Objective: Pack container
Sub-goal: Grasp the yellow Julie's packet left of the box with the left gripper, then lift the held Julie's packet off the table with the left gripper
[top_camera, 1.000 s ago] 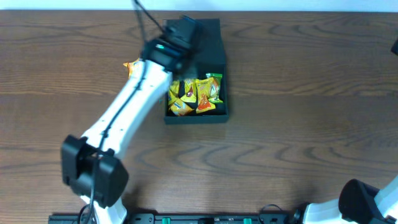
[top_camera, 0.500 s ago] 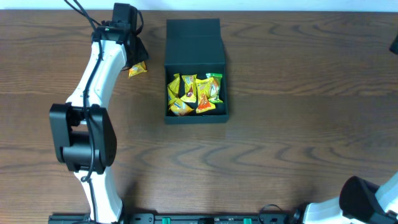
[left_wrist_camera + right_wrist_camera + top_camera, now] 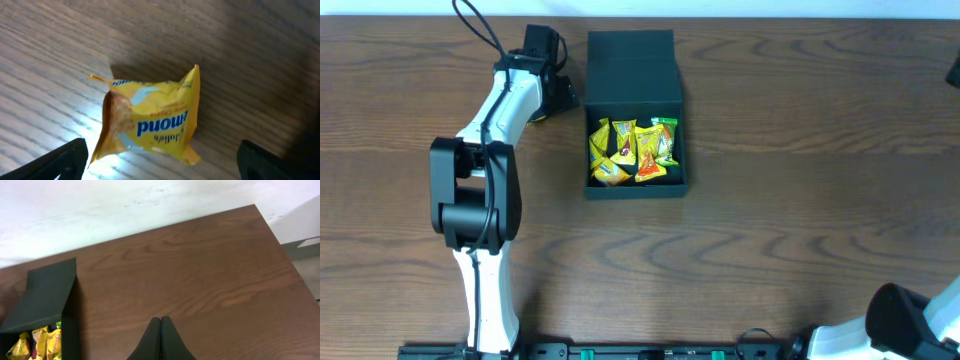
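A: Position of the container (image 3: 632, 68)?

B: Upper middle of the overhead frame, resting on the wooden table (image 3: 800, 160). Flap lid open and lying toward the top edge. Lower half packed with a cluster of yellow and green candy packets (image 3: 632, 150).

A: And relative to the left gripper (image 3: 558, 95)?

B: Just to the right of it. Gripper hanging at the box's upper left, near the left wall, with no contact visible. Jaws spread wide in the left wrist view, with dark fingertips (image 3: 60, 160) down in the lower corners. Between them, a loose yellow Le-mond biscuit packet (image 3: 150, 122) lying flat on the wood, clamped by neither finger. Hard to say whether the packet's lower left corner brushes the nearer tip.

A: Right gripper (image 3: 161, 337)?

B: Pressed together with nothing between the fingers, at the bottom middle of the right wrist view. Well apart from the container, which sits at that frame's left edge, lid raised, a few packets peeking out at lower left.
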Controlling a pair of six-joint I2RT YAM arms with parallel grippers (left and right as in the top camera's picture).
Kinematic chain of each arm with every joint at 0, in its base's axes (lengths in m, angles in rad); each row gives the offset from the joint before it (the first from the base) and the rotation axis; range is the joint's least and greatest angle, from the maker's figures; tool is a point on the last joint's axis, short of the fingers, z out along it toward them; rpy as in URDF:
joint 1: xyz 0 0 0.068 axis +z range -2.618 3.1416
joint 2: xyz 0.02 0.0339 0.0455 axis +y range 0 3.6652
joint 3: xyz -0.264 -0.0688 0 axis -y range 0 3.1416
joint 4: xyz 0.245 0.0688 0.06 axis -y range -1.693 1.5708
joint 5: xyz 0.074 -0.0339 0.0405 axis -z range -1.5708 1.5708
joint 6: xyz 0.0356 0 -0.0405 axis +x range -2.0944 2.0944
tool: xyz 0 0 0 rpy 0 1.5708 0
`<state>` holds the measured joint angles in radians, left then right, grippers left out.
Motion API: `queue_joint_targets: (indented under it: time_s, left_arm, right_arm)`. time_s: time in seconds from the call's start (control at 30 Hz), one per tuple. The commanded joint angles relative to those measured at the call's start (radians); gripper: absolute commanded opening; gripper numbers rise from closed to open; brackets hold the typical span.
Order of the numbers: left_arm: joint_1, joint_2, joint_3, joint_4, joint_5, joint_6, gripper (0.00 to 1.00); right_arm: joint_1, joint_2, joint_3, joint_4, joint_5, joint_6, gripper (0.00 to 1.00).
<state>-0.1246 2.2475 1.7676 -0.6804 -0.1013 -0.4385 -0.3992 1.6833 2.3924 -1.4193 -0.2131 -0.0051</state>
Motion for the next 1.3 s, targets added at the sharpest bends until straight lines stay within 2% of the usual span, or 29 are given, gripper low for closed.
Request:
queue_joint_targets:
  time_s: [0.0, 0.03, 0.17, 0.27, 0.3, 0.33, 0.37, 0.53, 0.87, 0.93, 1.0, 1.13, 1.27]
  left_arm:
    - [0.003, 0.030, 0.009, 0.028, -0.013, 0.029, 0.95]
    - [0.003, 0.032, 0.009, 0.036, -0.013, 0.036, 0.95]
    - [0.006, 0.039, 0.009, 0.053, -0.014, 0.043, 0.96]
    - [0.010, 0.042, 0.009, 0.057, -0.014, 0.043, 0.98]
    - [0.011, 0.042, 0.009, 0.057, -0.014, 0.043, 1.00]
    - [0.012, 0.042, 0.009, 0.057, -0.014, 0.043, 0.93]
    - [0.013, 0.042, 0.009, 0.057, -0.014, 0.043, 0.92]
    - [0.014, 0.047, 0.009, 0.062, -0.013, 0.043, 0.90]
    - [0.016, 0.072, 0.008, 0.071, -0.023, 0.042, 0.89]
    - [0.016, 0.076, 0.008, 0.072, -0.024, 0.042, 0.86]
    - [0.016, 0.082, 0.008, 0.068, -0.039, 0.042, 0.77]
    - [0.024, 0.082, 0.008, 0.077, -0.041, 0.038, 0.73]
    - [0.033, 0.082, 0.008, 0.075, -0.040, 0.031, 0.56]
  right_arm:
    - [-0.005, 0.002, -0.001, -0.010, -0.009, -0.011, 0.01]
    - [-0.005, 0.002, -0.001, -0.012, -0.010, -0.011, 0.06]
    - [-0.005, 0.002, -0.001, -0.014, -0.048, -0.011, 0.52]
    - [-0.005, 0.002, -0.001, -0.014, -0.065, -0.012, 0.75]
    - [-0.005, 0.002, -0.001, -0.015, -0.066, -0.012, 0.79]
    - [-0.005, 0.002, -0.001, -0.017, -0.066, -0.012, 0.80]
    - [-0.005, 0.002, -0.001, -0.018, -0.066, -0.012, 0.82]
    - [-0.005, 0.002, -0.001, -0.022, -0.068, -0.011, 0.91]
    - [-0.005, 0.002, -0.001, -0.025, -0.069, -0.011, 0.91]
    - [-0.005, 0.002, -0.001, -0.025, -0.069, -0.011, 0.91]
    - [-0.005, 0.002, -0.001, -0.025, -0.069, -0.011, 0.89]
    - [-0.005, 0.002, -0.001, -0.024, -0.069, -0.011, 0.87]
    - [-0.005, 0.002, -0.001, -0.024, -0.069, -0.011, 0.86]
